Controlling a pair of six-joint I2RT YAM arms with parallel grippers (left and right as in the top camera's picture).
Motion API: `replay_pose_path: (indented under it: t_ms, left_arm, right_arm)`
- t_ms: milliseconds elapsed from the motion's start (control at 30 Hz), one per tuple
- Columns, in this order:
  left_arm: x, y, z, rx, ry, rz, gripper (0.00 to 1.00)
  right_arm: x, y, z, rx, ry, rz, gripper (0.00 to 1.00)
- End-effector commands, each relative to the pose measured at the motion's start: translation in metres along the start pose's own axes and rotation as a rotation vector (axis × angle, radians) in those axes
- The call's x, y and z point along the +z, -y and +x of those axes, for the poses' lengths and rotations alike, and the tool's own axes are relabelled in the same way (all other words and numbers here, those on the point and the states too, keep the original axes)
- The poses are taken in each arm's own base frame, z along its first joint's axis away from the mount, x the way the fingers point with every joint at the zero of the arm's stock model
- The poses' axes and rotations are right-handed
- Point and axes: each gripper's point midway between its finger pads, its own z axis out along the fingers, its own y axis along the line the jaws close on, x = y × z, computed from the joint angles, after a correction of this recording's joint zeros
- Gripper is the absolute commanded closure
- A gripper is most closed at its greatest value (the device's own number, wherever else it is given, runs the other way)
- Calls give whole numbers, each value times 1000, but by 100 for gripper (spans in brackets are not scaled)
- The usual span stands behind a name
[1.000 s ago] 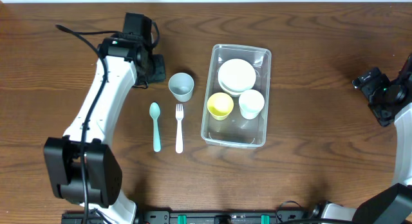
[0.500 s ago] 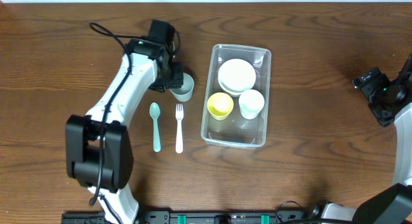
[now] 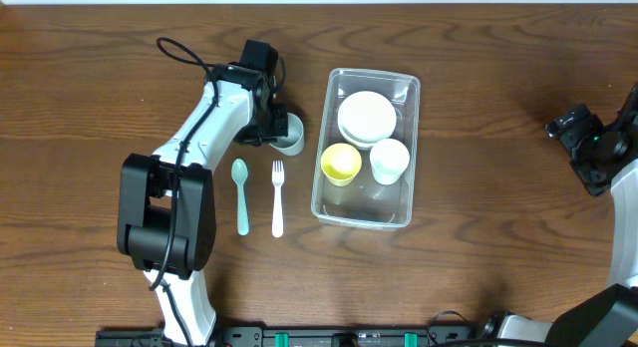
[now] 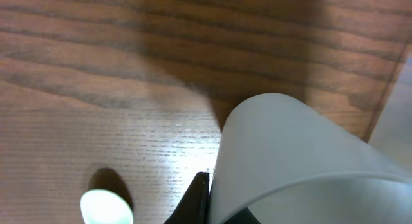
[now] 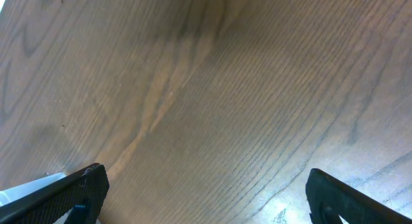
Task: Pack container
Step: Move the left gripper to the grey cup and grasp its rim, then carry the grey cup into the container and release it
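Observation:
The clear container (image 3: 375,205) stands right of centre and holds a white bowl (image 3: 366,118), a yellow cup (image 3: 340,164) and a white cup (image 3: 390,160). A pale blue cup (image 3: 291,141) stands just left of it. My left gripper (image 3: 274,126) is over that cup's rim. In the left wrist view one finger (image 4: 215,198) presses the outer wall of the cup (image 4: 290,147), with a dark part inside the cup. My right gripper (image 3: 576,140) is open and empty at the far right, over bare wood (image 5: 206,198).
A mint green spoon (image 3: 240,195) and a white fork (image 3: 277,197) lie side by side in front of the cup. The spoon's bowl shows in the left wrist view (image 4: 106,208). The container's wall is at that view's right edge (image 4: 394,121).
My left arm swung right from the back left and came down onto the pale blue cup. The right arm has not moved.

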Motion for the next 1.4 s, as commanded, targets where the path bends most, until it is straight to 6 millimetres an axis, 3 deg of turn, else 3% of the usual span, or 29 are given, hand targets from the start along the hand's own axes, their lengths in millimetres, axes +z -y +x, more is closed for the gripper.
replay_pose_path:
  t_ms: [0,200,433,600,700,833,1100,1233,1367]
  left_arm:
    - [2,-2,1,-7,-5,-7,94]
    - [-16,1,-6,-6,39,7,94]
    - [-90,4,-14,-5,185,51,94]
    - [-152,7,10,13,260,79,94]
    - [-168,15,35,56,233,82,95]
    - [-164,42,69,184,152,83,94]
    - [-158,113,109,506,136,132,94]
    - [-149,123,115,576,158,59,94]
    - [-125,130,116,606,133,18,94]
  right_arm:
    - [0,3,-4,19,9,10,1]
    - [0,3,-4,19,9,11,1]
    - [0,3,-4,19,9,11,1]
    - [0,3,-4,19,9,10,1]
    - [0,3,-4,19,9,10,1]
    - [0,3,-4,19,9,10,1]
    - [0,3,-4,19,9,11,1]
    - [0,3,-4,19,9,11,1]
    - [0,3,-4,19,9,11,1]
